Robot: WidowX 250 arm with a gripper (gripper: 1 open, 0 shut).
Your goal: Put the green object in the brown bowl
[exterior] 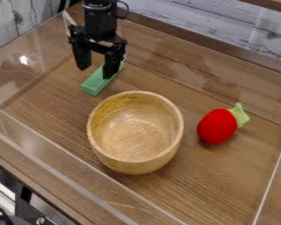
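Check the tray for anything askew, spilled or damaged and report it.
Nothing stands out: the round light-brown wooden bowl sits upright, and the flat light-green rectangular block and red strawberry-like toy lie outside it. No spill or damage shows.

On the desk (pixel 61 112), the bowl (pixel 136 133) sits near the middle. The block (pixel 101 80) lies behind it, slightly left, apart from it. The strawberry (pixel 218 127) is to the bowl's right, also apart.
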